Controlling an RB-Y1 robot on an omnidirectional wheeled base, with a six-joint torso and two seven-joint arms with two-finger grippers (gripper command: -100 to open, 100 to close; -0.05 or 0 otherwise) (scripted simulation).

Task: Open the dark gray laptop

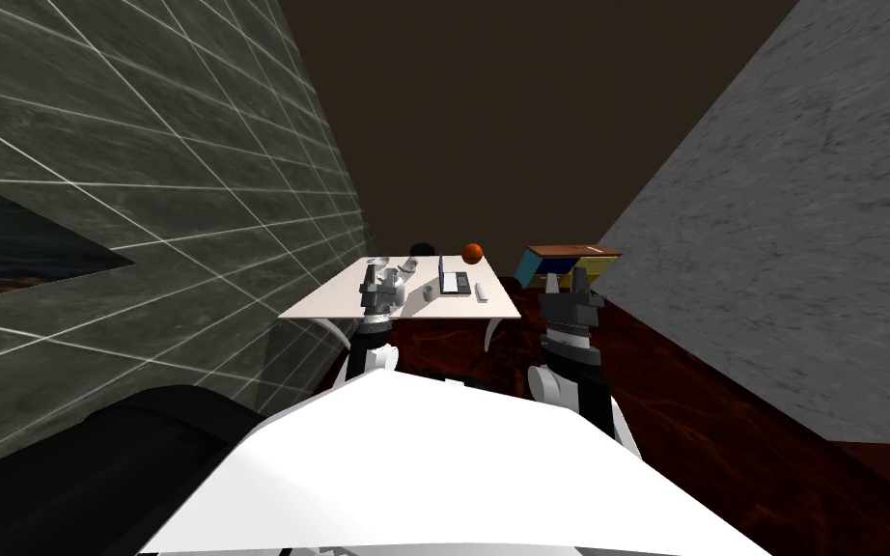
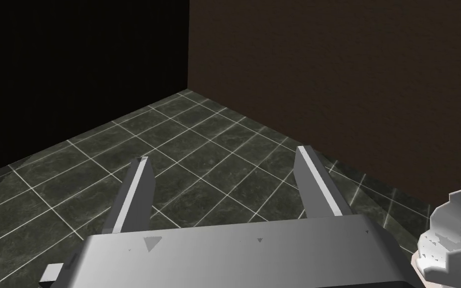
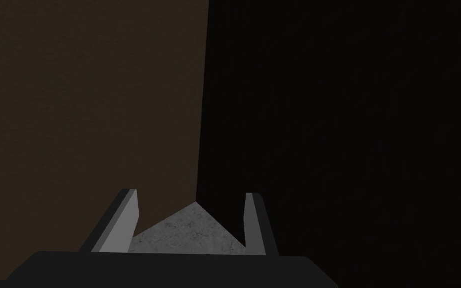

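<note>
laptop [image 1: 454, 281] far on table [image 1: 337, 301], lid unclear | left hand [image 2: 223, 155] wide | right hand [image 3: 190, 194] wide

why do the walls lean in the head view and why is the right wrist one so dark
Head view: the wide lens splays the tiled wall and grey wall toward the corners, leaving the bright table and laptop small. Left wrist view: the open left gripper is unevenly lit. Right wrist view: dim, light only on inner faces of the open right gripper and a grey patch between them.
</note>
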